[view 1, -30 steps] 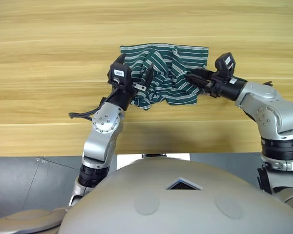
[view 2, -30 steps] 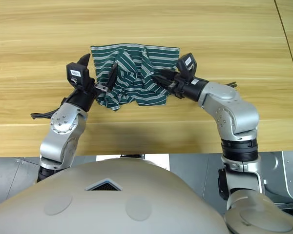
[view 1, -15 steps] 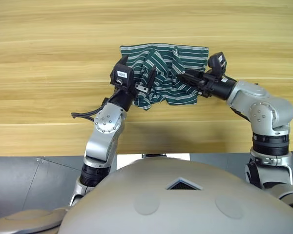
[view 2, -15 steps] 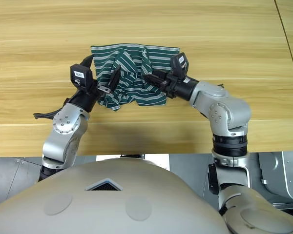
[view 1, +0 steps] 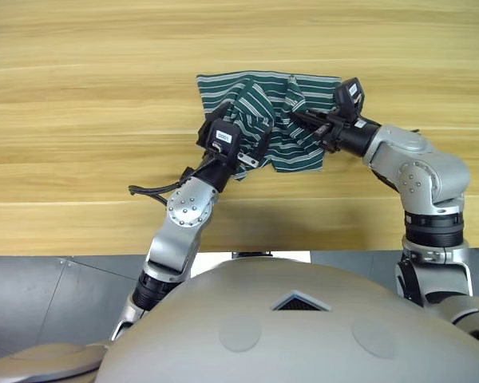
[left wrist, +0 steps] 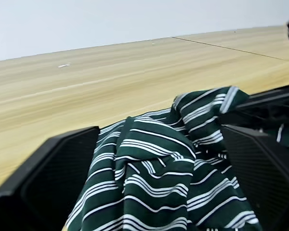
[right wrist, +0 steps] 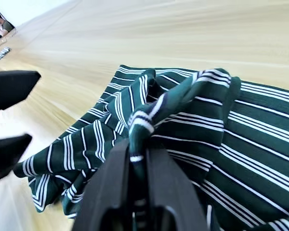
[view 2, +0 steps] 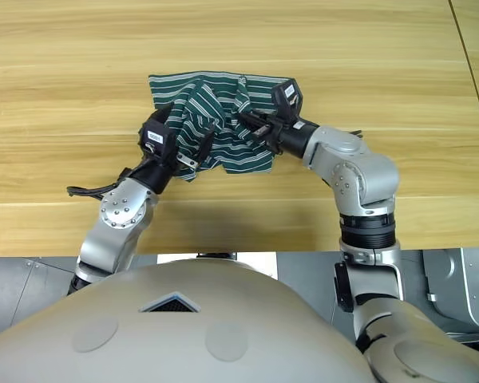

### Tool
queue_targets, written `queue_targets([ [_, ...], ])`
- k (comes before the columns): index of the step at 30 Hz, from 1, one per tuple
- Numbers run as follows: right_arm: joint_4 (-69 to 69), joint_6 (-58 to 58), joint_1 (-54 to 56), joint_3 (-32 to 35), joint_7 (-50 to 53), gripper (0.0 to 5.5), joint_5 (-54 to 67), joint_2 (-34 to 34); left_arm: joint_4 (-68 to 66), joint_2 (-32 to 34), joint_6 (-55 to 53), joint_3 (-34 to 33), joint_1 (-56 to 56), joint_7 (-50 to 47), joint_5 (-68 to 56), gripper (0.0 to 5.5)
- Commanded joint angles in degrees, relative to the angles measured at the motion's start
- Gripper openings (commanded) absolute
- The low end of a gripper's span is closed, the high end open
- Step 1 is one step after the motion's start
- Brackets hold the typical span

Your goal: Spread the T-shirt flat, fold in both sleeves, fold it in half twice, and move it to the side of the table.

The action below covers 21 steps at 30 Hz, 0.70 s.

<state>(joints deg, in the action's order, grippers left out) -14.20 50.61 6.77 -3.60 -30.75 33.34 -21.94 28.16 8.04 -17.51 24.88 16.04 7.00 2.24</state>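
Observation:
A green T-shirt with white stripes (view 1: pixel 259 94) lies crumpled on the wooden table (view 1: pixel 80 96). My left gripper (view 1: pixel 241 137) is at the shirt's near left corner, open. In the left wrist view its two black fingers (left wrist: pixel 53 178) stand wide apart with bunched cloth (left wrist: pixel 154 159) between them. My right gripper (view 1: pixel 295 118) comes in from the right over the shirt's middle. In the right wrist view it (right wrist: pixel 137 159) is shut on a raised fold of the T-shirt (right wrist: pixel 260 125), which stands a little off the cloth below.
Bare wood surrounds the shirt on all sides. The table's near edge (view 1: pixel 319 254) runs just behind both forearms. A black cable (view 1: pixel 156 190) loops off my left arm above the tabletop.
My left gripper has moved right and back toward me, to the shirt's near left corner. My right gripper has pushed left and farther in over the shirt's middle, bunching the cloth.

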Motion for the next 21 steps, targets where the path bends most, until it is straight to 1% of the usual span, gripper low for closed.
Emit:
queue_targets([
  [1,-0.02,-0.86,1.34,0.97,0.44,0.05,-0.44,0.33,-1.86,0.42,-3.76,2.73,-3.23,1.09,3.30,4.53],
  [5,-1.18,-2.42,1.54,1.11,0.45,0.05,-1.42,-0.16,-4.88,-0.58,-6.35,4.07,-6.68,1.59,4.84,4.53],
  [9,0.35,-7.13,0.79,1.74,-1.79,0.05,-3.55,-2.01,-10.32,-2.00,-7.98,4.35,-10.68,1.60,5.72,4.53],
  [10,1.33,-8.70,0.33,1.97,-2.76,0.00,-4.04,-2.50,-11.31,-2.09,-8.25,4.41,-11.37,1.66,6.11,4.35],
  [11,2.68,-10.42,-0.18,2.15,-3.87,0.00,-4.54,-2.96,-12.02,-2.02,-8.45,4.45,-11.85,1.71,6.46,4.30],
  [13,7.93,-15.61,-1.23,2.65,-7.38,0.00,-5.96,-4.14,-13.23,-1.61,-8.37,4.40,-12.39,1.66,7.05,3.99],
  [15,16.20,-22.42,-1.37,3.59,-11.86,0.00,-7.60,-5.37,-14.20,-1.27,-7.97,4.31,-12.71,1.83,7.10,3.70],
  [21,48.71,-44.71,4.47,5.36,-23.66,0.00,-13.07,-5.84,-15.93,-0.89,-8.04,4.97,-13.22,2.49,8.73,2.74],
])
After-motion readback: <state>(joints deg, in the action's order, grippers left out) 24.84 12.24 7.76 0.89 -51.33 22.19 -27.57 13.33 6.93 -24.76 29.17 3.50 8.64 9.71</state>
